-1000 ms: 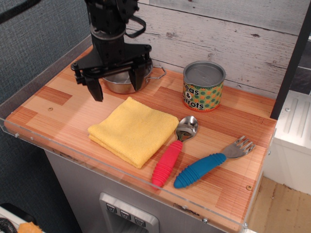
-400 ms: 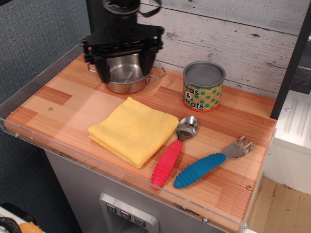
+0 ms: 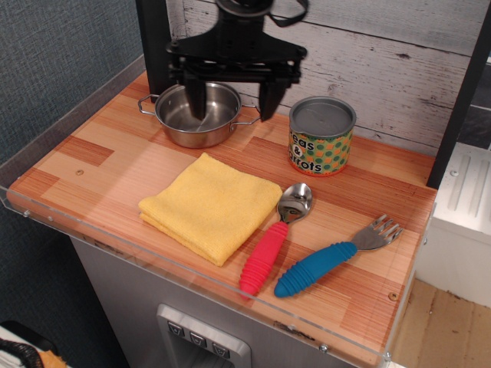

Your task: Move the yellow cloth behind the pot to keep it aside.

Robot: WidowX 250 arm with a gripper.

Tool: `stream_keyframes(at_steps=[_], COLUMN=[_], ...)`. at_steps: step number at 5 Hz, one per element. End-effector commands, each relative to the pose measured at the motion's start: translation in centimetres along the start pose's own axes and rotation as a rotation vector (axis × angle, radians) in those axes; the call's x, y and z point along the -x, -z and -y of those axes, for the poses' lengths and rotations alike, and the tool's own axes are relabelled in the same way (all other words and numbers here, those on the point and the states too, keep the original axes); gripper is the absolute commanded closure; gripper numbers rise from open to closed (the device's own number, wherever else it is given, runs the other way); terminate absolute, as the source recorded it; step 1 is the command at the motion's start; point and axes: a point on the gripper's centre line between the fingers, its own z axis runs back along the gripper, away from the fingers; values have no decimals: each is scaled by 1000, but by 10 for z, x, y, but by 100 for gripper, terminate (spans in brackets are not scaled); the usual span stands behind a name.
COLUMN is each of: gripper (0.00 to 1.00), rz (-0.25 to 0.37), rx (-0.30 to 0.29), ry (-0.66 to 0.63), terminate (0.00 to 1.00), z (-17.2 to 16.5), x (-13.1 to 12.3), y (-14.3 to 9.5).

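The yellow cloth (image 3: 209, 207) lies folded and flat on the wooden counter, near its front, in front of the pot. The shiny steel pot (image 3: 196, 114) stands at the back left with its wire handles out to both sides. My black gripper (image 3: 232, 100) hangs open and empty above the pot's right rim, between the pot and the tin can. One finger reaches over the pot's bowl, the other hangs beside its right handle. It is well behind the cloth and touches nothing.
A peas-and-carrots tin can (image 3: 322, 136) stands at the back, right of the pot. A red-handled spoon (image 3: 275, 238) and a blue-handled fork (image 3: 334, 257) lie right of the cloth. A clear acrylic lip (image 3: 192, 277) edges the counter's front. A plank wall (image 3: 383, 54) rises behind.
My gripper has risen and moved right, from in front of the pot's left side to above its right rim, staying open. The pot is now uncovered. The cloth has not moved.
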Motion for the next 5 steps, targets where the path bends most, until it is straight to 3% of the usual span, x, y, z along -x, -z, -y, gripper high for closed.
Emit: stream_keyframes(at_steps=[1,3,4,5], gripper=[0,0,0,0], rz=[63,80,80,80], rx=[46,107,107,107], ry=[130,208,208,208], terminate=[0,0,0,100], z=[21,28,28,28], x=[-2,5,5,5], y=[-20,-35,-35,-35])
